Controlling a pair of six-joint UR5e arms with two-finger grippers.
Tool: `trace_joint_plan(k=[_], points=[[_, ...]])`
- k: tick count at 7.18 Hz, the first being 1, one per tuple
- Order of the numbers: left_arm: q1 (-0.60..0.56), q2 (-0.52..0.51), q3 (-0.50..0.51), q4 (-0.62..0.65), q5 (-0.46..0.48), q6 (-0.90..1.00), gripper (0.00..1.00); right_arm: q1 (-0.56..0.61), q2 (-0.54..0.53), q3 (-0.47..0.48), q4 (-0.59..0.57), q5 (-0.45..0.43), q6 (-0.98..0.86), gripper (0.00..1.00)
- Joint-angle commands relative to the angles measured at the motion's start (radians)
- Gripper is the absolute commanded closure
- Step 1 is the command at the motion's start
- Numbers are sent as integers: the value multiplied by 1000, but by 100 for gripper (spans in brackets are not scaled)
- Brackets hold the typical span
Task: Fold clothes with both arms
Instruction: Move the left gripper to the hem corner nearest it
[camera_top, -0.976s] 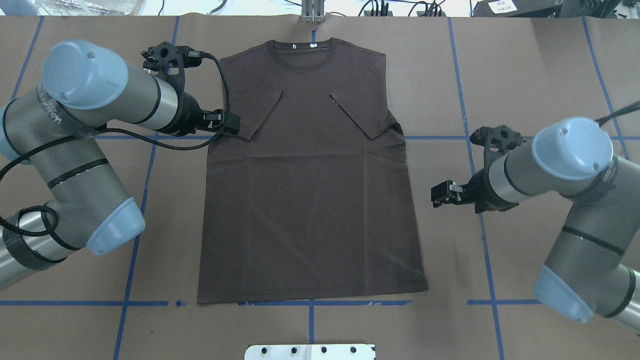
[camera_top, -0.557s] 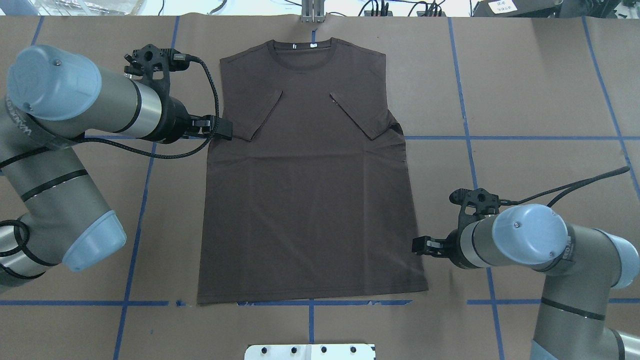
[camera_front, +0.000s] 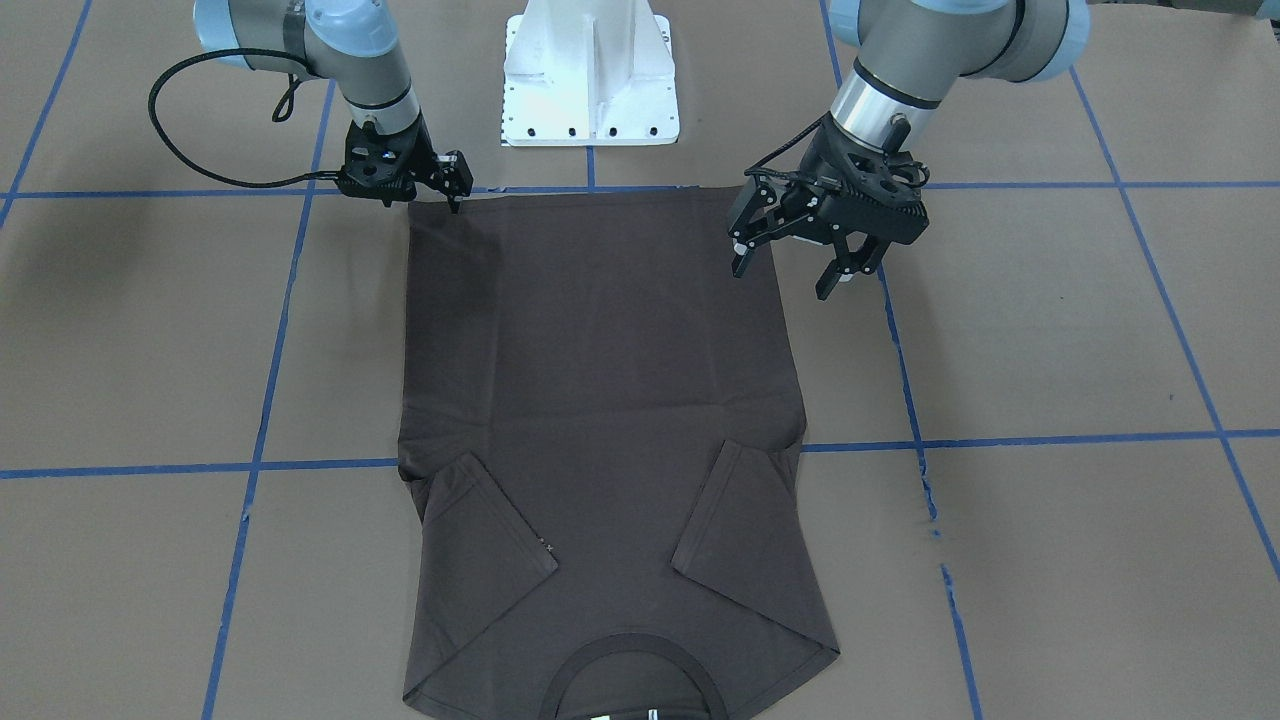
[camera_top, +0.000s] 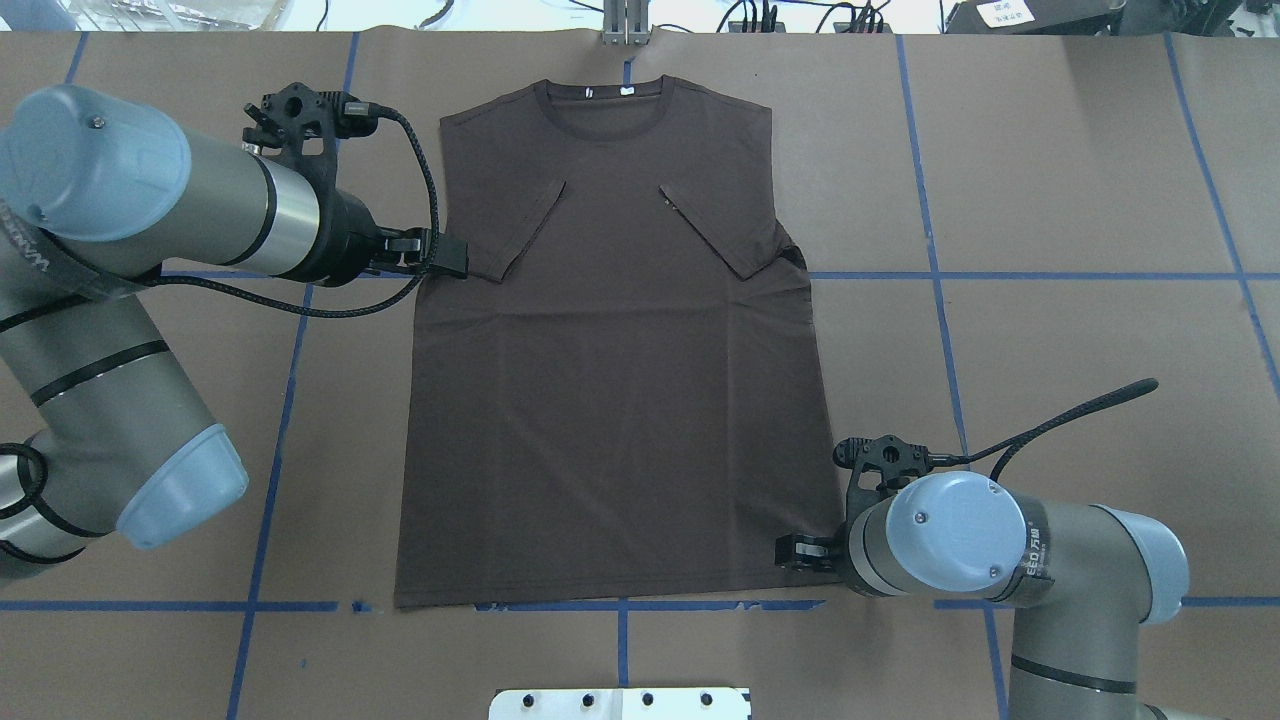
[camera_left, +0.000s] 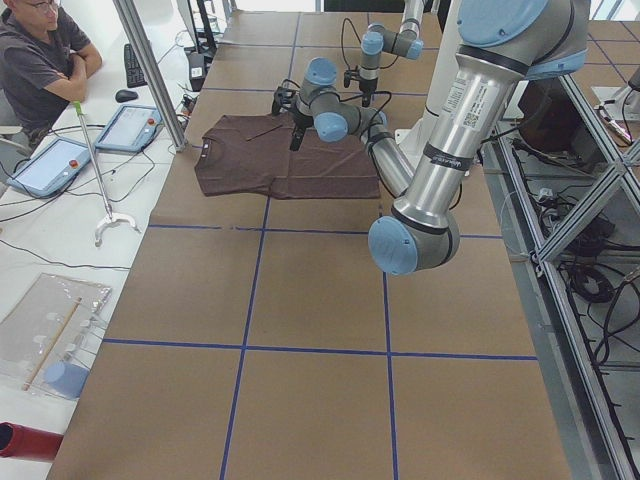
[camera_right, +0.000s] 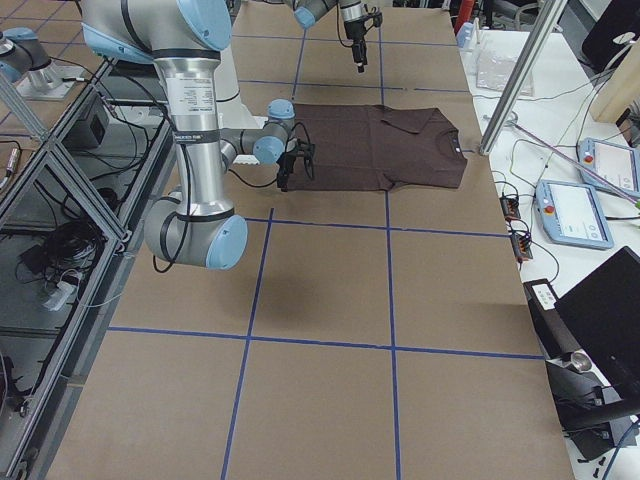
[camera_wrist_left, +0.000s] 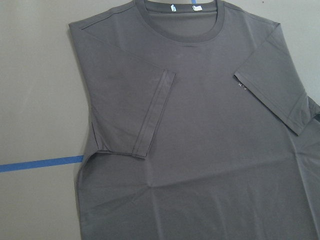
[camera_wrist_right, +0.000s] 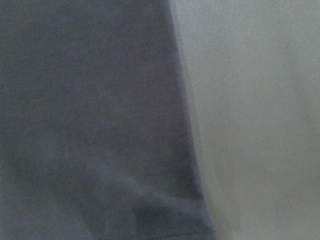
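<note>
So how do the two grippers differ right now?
The left gripper hangs high above the shirt, by a sleeve; the right gripper is low at a hem corner. The left wrist view takes in much of the shirt; the right shows only a blurred close-up of its edge. The left's jaws are plainly open; the right's are too. Both are black, two-fingered, and the shirt lies flat.
</note>
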Motion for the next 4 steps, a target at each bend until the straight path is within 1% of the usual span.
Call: trace_joint_plan(k=[1, 2, 3, 4], points=[[0, -1, -3, 1, -1, 0, 0, 0, -16, 1, 13, 4, -7, 0], [0, -1, -3, 1, -1, 0, 0, -2, -58, -2, 68, 4, -7, 0], [0, -2, -3, 1, -1, 0, 0, -2, -69, 2, 95, 10, -1, 0], [0, -1, -3, 1, -1, 0, 0, -5, -63, 1, 90, 8, 1, 0]])
